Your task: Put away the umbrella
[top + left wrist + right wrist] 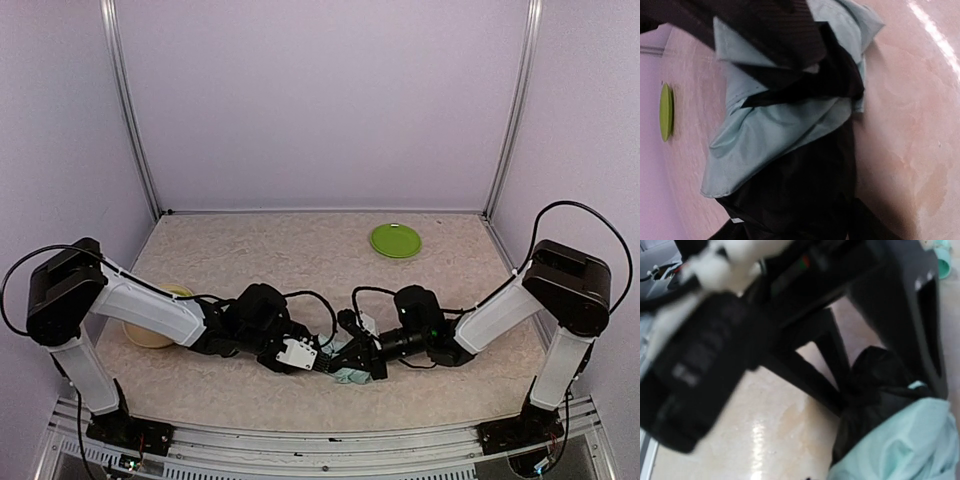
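The umbrella (350, 376) lies crumpled on the table near the front edge, between the two arms. Its pale mint fabric (770, 130) and black lining fill the left wrist view. My left gripper (328, 360) is at its left side. In the right wrist view the left gripper's black fingers (840, 360) stand apart on either side of a bunch of black lining (875, 375); whether they press it does not show. My right gripper (368, 358) is shut against the umbrella's right side, its own fingertips hidden. Mint fabric (900, 445) lies just before it.
A green plate (396, 240) sits at the back right of the table, also seen as the plate (666, 111) on edge. A tan bowl (150, 322) lies partly under the left arm. Purple walls close in three sides.
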Robot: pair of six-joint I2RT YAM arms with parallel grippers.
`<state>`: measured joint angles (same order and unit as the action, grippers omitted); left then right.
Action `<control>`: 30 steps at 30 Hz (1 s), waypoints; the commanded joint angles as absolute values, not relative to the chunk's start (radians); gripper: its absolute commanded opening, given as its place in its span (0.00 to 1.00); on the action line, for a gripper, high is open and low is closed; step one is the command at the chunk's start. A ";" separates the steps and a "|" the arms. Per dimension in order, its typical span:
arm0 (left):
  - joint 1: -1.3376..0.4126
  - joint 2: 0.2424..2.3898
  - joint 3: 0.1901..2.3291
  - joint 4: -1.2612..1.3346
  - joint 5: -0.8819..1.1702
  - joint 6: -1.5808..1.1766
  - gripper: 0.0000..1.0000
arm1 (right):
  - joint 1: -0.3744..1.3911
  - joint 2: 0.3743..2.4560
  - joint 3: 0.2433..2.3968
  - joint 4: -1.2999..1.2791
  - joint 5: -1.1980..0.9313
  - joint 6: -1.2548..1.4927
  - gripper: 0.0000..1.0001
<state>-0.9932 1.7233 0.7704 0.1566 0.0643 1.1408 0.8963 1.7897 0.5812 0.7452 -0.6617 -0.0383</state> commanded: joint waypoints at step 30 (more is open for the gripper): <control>-0.771 2.075 1.186 -0.525 0.629 0.201 0.00 | 0.858 1.577 0.653 0.632 -0.652 -0.127 0.00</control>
